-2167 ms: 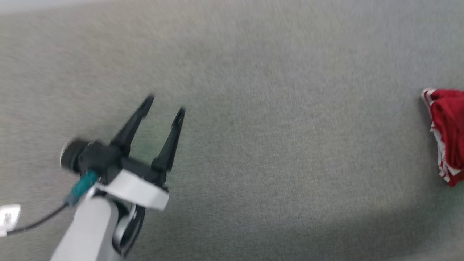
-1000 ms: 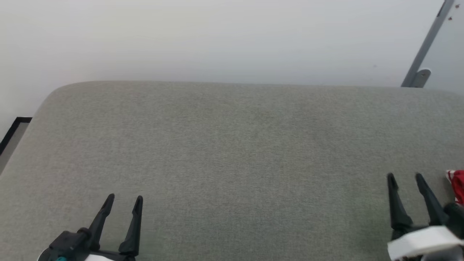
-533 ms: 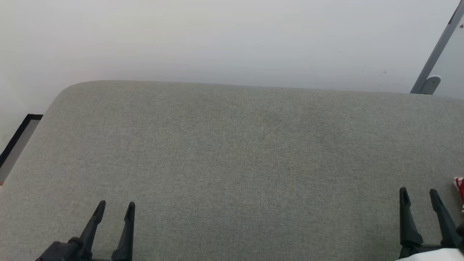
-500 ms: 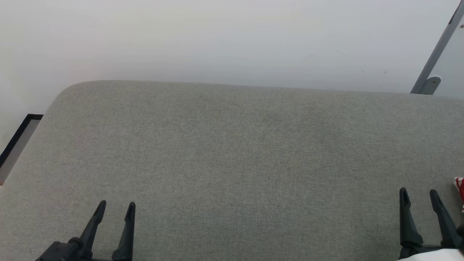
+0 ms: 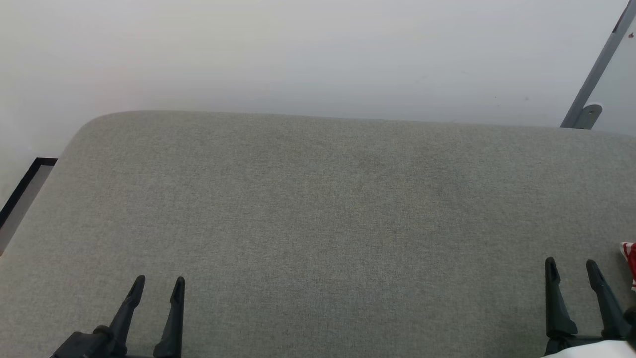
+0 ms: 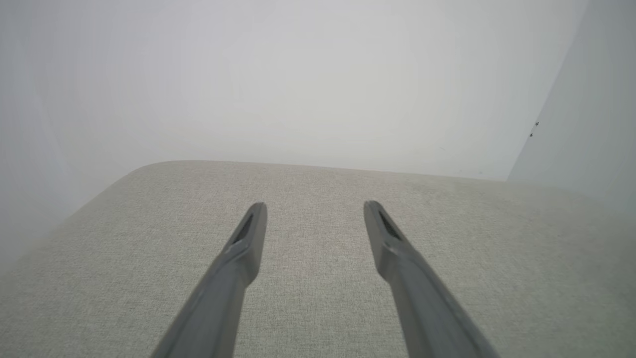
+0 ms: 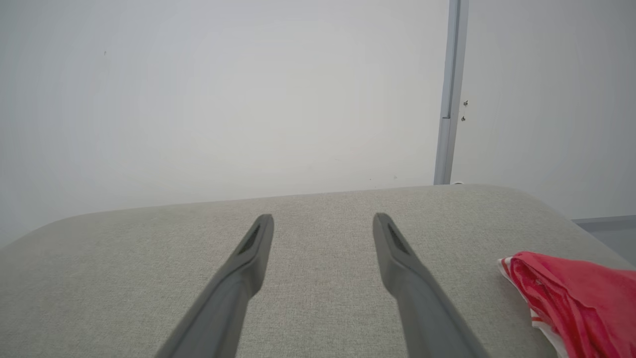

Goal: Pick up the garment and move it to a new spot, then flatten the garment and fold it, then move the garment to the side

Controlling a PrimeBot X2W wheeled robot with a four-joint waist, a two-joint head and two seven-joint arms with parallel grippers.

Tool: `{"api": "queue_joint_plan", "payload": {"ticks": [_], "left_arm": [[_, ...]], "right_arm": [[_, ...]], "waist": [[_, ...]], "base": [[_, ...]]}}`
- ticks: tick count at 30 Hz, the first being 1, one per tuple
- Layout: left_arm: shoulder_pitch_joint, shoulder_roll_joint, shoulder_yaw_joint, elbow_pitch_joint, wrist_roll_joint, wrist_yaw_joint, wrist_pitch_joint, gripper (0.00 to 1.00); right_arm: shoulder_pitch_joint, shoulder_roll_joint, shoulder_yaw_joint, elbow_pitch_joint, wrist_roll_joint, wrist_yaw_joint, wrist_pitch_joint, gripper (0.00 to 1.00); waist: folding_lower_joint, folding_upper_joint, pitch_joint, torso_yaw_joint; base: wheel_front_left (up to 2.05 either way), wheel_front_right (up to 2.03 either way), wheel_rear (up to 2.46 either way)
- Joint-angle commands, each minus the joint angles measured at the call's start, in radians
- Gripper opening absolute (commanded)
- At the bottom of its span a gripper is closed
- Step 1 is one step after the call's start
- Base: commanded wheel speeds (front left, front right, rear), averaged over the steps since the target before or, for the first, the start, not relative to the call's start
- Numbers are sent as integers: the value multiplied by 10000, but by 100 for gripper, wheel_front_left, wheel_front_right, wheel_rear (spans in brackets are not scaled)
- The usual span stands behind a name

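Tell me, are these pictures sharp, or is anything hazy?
Head view: sharp and evenly lit, though the garment is cut off at the right edge. Left wrist view: milky and washed out, the left gripper looking pale grey. Right wrist view: clearer, colours stronger, right gripper slightly soft.

The garment (folded) lies on grey upholstery.

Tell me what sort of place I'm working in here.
Probably an indoor test room or lab: a grey fabric-covered table with rounded corners against a bare white wall, a grey metal post behind it, a red garment near its right edge.
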Motion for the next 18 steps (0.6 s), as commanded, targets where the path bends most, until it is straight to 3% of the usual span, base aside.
{"api": "queue_joint_plan", "payload": {"ticks": [1, 6, 7, 10, 18], "left_arm": [[-23, 24, 29, 18, -60, 26, -50, 100], [-127, 9, 55, -22, -16, 26, -50, 100], [-10, -14, 47, 22, -40, -2, 6, 0], [11, -152, -36, 264, -137, 0, 46, 0], [-292, -287, 100, 439, -1604, 17, 386, 0]], "right_arm": [[56, 41, 41, -34, 29, -4, 54, 100], [23, 89, 103, -21, 84, -4, 52, 100], [-7, 47, 78, 46, 42, 0, -1, 0], [3, 113, 89, 310, 130, 0, 32, 0], [-313, 153, 108, 518, 1607, 0, 420, 0]], "waist": [[0, -1, 0, -4], [0, -1, 4, -22], [0, -1, 4, -21], [0, -1, 5, -27], [0, -1, 27, -111]], "base": [[0, 0, 0], [0, 0, 0], [0, 0, 0], [0, 0, 0], [0, 0, 0]]}}
